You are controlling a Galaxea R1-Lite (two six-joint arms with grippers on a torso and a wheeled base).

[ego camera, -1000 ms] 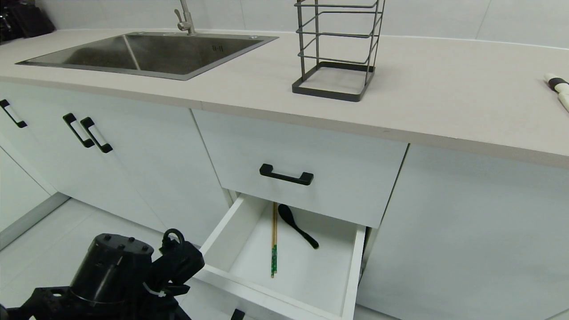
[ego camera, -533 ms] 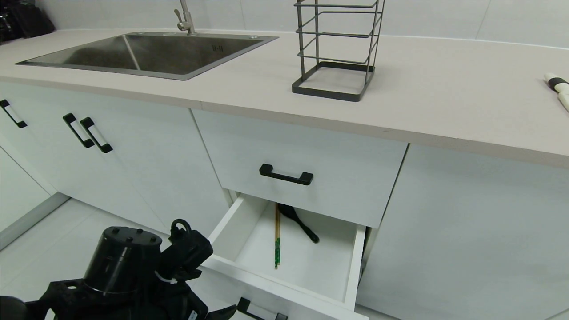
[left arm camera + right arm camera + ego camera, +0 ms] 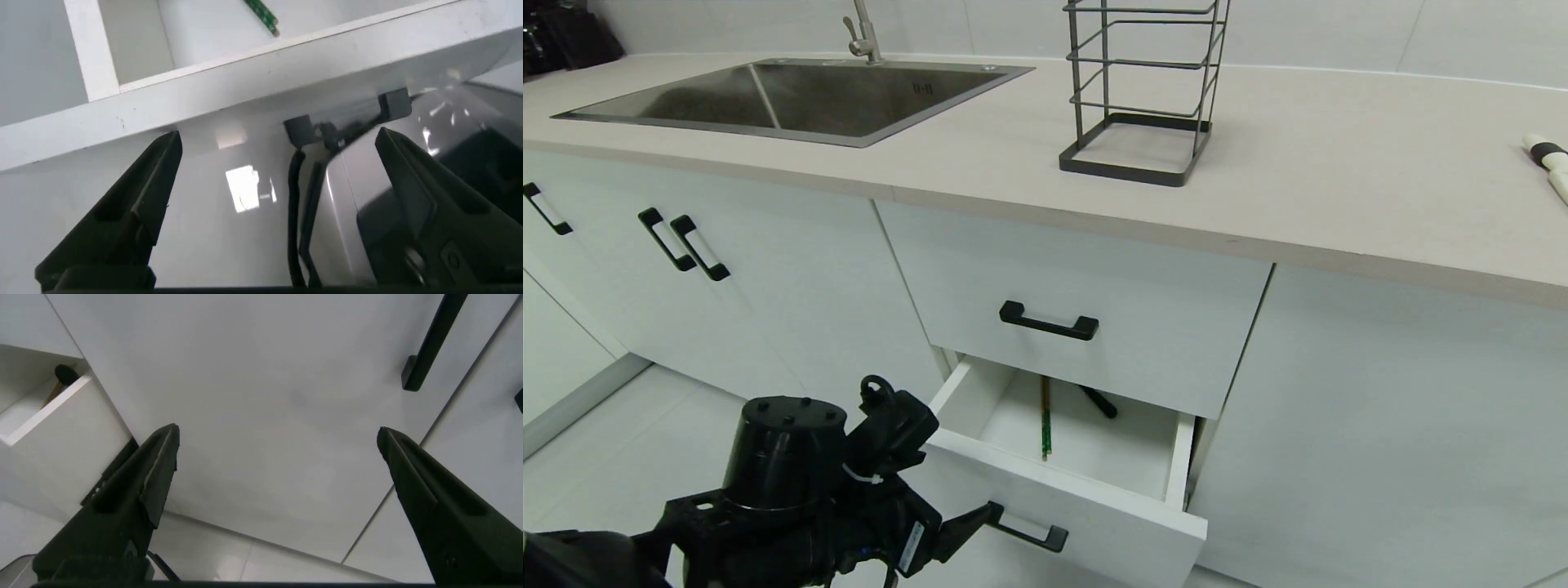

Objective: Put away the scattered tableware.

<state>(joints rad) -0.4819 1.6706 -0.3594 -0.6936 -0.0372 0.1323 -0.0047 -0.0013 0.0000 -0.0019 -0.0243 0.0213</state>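
Head view: one lower drawer [image 3: 1062,498] noted part-open; one chopstick pair [image 3: 1045,425], one black spoon [image 3: 1098,400] logged inside. Left gripper [image 3: 278,147] splayed at drawer handle [image 3: 1029,531], nothing clasped; right gripper [image 3: 278,441] likewise splayed.

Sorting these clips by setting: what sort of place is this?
A kitchen, most likely: a steel sink with a tap set in a counter, and a drawer holding chopsticks.

Running the tally: one sink [image 3: 792,98], one tap [image 3: 866,33], one wire rack [image 3: 1123,173]. Drawers, that's two: one upper drawer [image 3: 1135,286] shut, one lower drawer [image 3: 1127,531] pulled out. Black handles [image 3: 1048,322], I count five. Down inside, one pair of chopsticks [image 3: 1045,416] and one black spoon [image 3: 1098,402], bowl hidden. One white-and-black object [image 3: 1547,159], far right
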